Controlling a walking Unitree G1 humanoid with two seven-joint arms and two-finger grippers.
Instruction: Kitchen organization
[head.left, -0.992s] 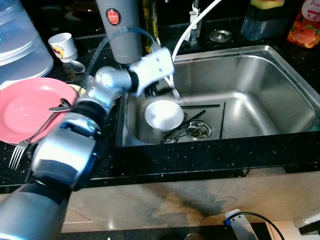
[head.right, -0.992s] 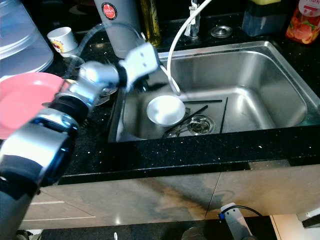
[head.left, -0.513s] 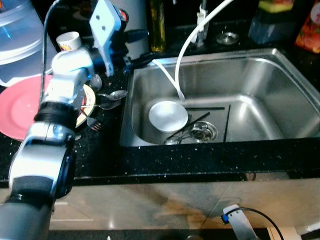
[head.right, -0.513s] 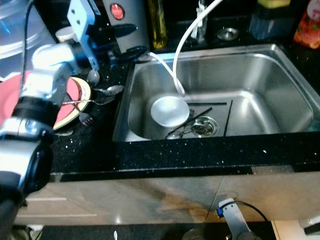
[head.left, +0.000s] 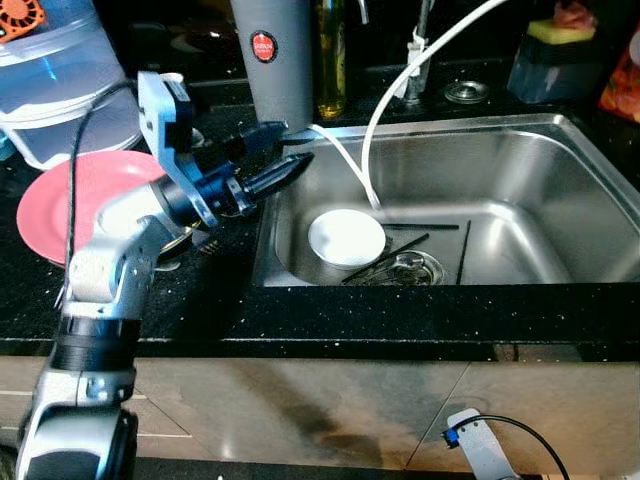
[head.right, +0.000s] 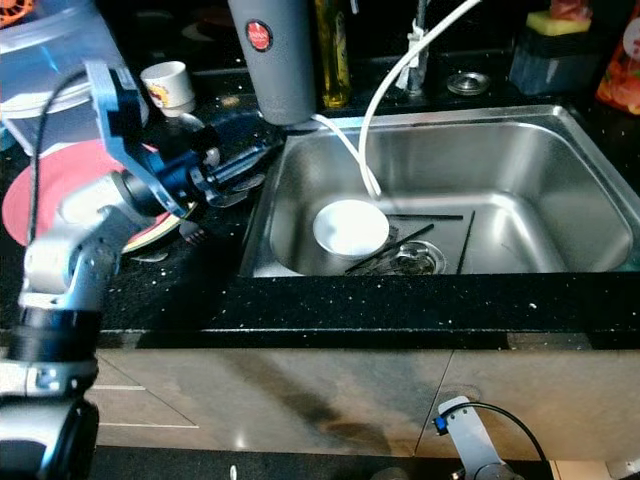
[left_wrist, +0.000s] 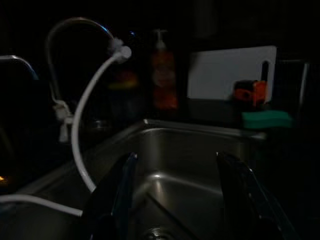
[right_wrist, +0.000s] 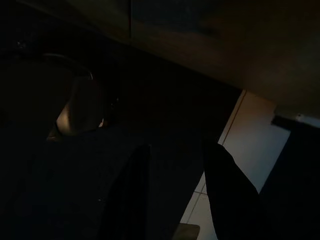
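My left gripper (head.left: 285, 160) hovers at the sink's (head.left: 560, 150) left rim, fingers spread apart with nothing between them, pointing across the basin. Just below and ahead of the fingertips, a white bowl (head.left: 346, 236) sits on the sink floor beside dark utensils (head.left: 395, 250). Behind my wrist lies a pink plate (head.left: 75, 195). My right gripper (right_wrist: 175, 195) hangs idle, fingers apart.

A black speckled worktop (head.left: 400, 315) runs across the middle of the frame, glossy under overhead light. A stainless steel sink (head.left: 520, 170) is set into it at centre right. Below the front edge, beige cabinet fronts (head.left: 300, 410) with brownish marbled streaks span the lower frame. The back of the worktop, along the top edge, lies in deep shadow.
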